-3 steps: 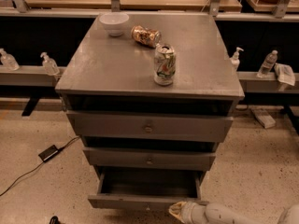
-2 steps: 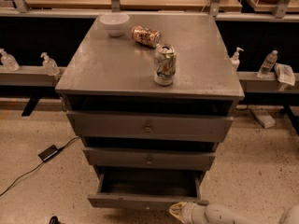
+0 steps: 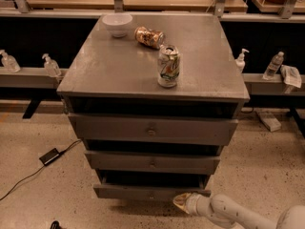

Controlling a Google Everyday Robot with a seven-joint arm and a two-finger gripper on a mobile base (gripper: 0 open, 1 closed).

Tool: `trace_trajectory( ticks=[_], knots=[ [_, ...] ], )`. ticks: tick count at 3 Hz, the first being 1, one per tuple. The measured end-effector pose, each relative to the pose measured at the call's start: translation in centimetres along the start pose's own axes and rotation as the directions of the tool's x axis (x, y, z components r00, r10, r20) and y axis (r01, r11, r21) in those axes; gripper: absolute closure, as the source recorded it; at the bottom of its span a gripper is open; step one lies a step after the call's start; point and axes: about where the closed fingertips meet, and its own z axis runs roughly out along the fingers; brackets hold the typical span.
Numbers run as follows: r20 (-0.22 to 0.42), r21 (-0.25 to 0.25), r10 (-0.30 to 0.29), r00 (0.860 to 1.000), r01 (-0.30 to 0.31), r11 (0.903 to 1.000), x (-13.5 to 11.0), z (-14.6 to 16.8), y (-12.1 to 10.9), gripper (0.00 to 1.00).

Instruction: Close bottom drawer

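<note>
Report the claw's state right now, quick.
Pale claw: closed; it is low by the right end of the front of the lowest grey painted drawer with the small round knob, which is pulled out.

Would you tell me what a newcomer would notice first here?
A grey cabinet fills the middle, its bottom drawer partly open, and the gripper sits low at that drawer's front, right of centre. On top, a soda can stands near the front; a second can lies on its side behind it, beside a white bowl.
</note>
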Motion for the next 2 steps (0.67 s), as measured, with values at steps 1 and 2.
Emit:
trace_trajectory(
  ticks=[1, 2],
  knots=[
    [0.015, -0.003, 0.001, 1.0, -0.001, 1.0, -0.2, 0.6, -0.4, 1.0],
    [0.069, 0.027, -0.007, 0.998, 0.005, 0.9996, -1.2, 2.5, -3.6, 1.0]
  ],
)
